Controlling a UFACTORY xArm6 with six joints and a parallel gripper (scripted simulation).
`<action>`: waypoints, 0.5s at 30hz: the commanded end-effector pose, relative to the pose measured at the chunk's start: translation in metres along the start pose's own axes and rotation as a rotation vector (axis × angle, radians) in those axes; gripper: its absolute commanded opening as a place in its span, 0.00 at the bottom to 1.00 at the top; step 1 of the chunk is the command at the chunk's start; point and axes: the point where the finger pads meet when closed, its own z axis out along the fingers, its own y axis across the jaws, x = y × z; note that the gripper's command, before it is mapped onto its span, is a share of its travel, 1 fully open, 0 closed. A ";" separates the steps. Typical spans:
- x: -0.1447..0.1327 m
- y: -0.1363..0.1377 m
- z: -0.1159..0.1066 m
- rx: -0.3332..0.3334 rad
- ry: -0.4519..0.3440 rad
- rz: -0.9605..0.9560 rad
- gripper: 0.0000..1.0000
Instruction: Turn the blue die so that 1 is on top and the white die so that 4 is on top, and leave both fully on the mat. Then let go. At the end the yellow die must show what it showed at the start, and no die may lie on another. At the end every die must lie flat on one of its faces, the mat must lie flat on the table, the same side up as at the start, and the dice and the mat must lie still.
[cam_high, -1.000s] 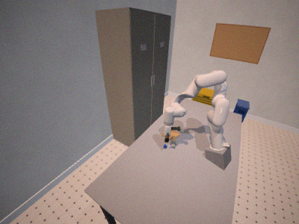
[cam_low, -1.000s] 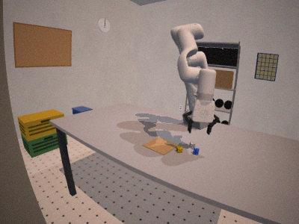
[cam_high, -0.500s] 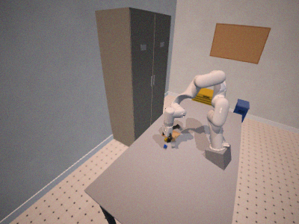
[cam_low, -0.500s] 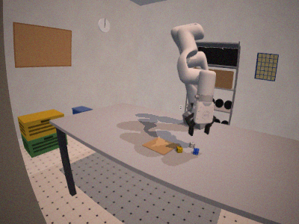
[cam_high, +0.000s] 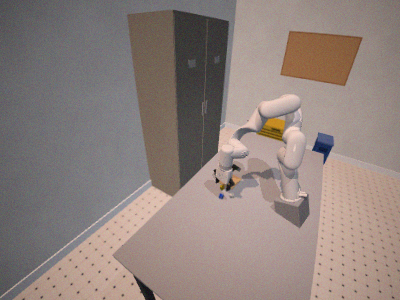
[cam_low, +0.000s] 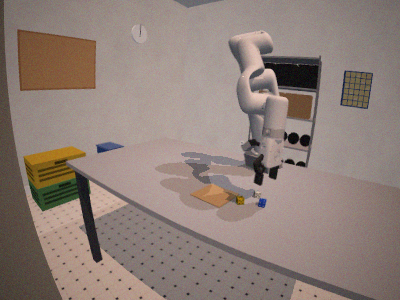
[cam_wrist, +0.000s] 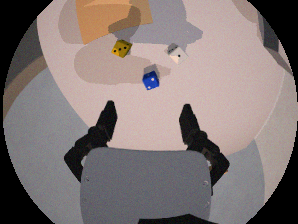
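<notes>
The blue die (cam_high: 221, 196) (cam_low: 262, 203) (cam_wrist: 151, 80) lies on the table, nearest the fingers in the wrist view. The white die (cam_high: 231, 195) (cam_low: 257, 194) (cam_wrist: 176, 53) lies on the table a little apart from it. The yellow die (cam_high: 222, 186) (cam_low: 240, 200) (cam_wrist: 121, 48) lies just outside the orange mat (cam_low: 207, 198) (cam_wrist: 95, 25). All three dice are off the mat and apart. Their pips are too small to read surely. The mat has a lighter patch; whether it is raised there I cannot tell. My gripper (cam_low: 266, 180) (cam_wrist: 148, 110) is open and empty, above the table near the dice.
The grey table (cam_high: 220, 240) (cam_low: 320, 230) carries the arm's base block (cam_high: 292, 211). Arm shadows fall across the mat and around the dice. A tall cabinet (cam_high: 190, 100) stands beyond the table's long edge.
</notes>
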 end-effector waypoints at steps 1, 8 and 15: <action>-0.001 -0.001 0.001 -0.016 -0.011 -0.157 1.00; 0.000 -0.001 0.004 -0.015 -0.013 -0.345 1.00; 0.000 0.000 0.006 -0.015 -0.014 -0.443 1.00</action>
